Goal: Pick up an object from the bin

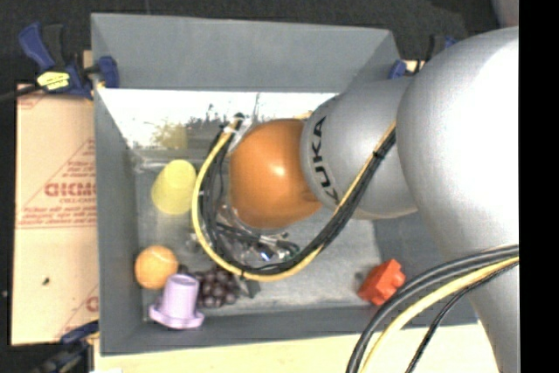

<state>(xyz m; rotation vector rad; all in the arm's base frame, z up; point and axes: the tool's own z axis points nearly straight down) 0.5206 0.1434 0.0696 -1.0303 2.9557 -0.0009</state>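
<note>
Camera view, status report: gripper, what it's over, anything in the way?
Gripper low at bin centre. Nothing seen held. Nearest: dark grape bunch, lilac cup, orange ball. Arm's cables hang over the spot.

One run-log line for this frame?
hand over bin middle | nearest: dark grape bunch, lilac cup, orange ball | pick: not confirmed

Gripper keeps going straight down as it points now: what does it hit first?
Probably the floor of the grey metal bin: the gripper points down just beside the dark purple grape bunch. Depth is unclear; it may clip the grapes.
</note>
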